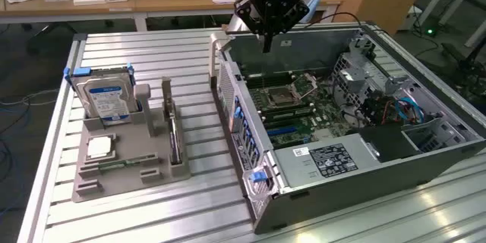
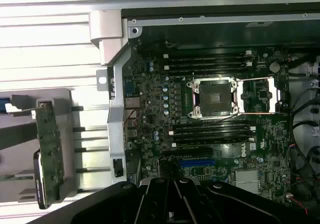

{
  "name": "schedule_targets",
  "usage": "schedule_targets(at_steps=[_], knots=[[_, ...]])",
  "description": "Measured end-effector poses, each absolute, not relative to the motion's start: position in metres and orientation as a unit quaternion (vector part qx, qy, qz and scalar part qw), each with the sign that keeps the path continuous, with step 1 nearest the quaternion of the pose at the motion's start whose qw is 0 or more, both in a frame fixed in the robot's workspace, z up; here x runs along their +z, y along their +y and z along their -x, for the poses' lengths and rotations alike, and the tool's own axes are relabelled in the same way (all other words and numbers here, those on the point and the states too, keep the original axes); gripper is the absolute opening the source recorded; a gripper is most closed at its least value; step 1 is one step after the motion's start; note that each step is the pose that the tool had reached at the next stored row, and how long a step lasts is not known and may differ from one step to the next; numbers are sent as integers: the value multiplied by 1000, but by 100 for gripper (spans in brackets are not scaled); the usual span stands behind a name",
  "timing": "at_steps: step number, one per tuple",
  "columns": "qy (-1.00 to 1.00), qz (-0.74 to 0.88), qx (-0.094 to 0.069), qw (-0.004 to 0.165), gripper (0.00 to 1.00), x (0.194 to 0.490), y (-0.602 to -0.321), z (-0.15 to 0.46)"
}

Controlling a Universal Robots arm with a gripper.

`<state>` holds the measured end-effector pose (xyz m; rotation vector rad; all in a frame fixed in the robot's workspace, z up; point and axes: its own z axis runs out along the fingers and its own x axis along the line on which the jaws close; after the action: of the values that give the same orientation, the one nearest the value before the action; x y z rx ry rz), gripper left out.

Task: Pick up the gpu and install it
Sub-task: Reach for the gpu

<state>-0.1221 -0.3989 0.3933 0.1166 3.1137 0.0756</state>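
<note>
1. Jaws are pressed together and pinch nothing. They hang tip-down over the far wall of the open computer case [image 1: 342, 203], near the far edge of the desk [image 1: 144, 55].
2. The gpu [image 1: 174, 135] [image 2: 48, 144] stands on its long edge in a slot of the grey holder [image 1: 122, 180]. It is well apart from the jaws and not installed.
3. The holder lies on the desk toward the exterior view's left edge. The case takes the side toward the exterior view's right edge, with a strip of bare slats between the two.
4. Also in the holder:
   - A hard drive [image 1: 108, 98] with a blue-white label stands upright at the far end.
   - A square chip [image 1: 99, 146] lies flat on the side of the holder away from the gpu.
   - A narrow memory stick [image 1: 118, 164] stands on its long edge just nearer the front than the chip.
5. The case lies on its side with the lid off and the motherboard [image 1: 288, 112] [image 2: 155, 108] exposed.
6. In the wrist view the processor socket [image 2: 215, 97] sits empty, with black memory slots on two sides of it. A blue slot [image 2: 197, 162] lies close to the dark body of the jaws.
7. In the wrist view the gpu shows a green board face. A dark rounded part at one end may be the fan, but it is too unclear to say.
</note>
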Motion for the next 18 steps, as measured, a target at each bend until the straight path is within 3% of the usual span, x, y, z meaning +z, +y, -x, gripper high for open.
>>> schedule_targets(at_steps=[18], knots=[[999,-37,24,12,11,393,-399,153]])
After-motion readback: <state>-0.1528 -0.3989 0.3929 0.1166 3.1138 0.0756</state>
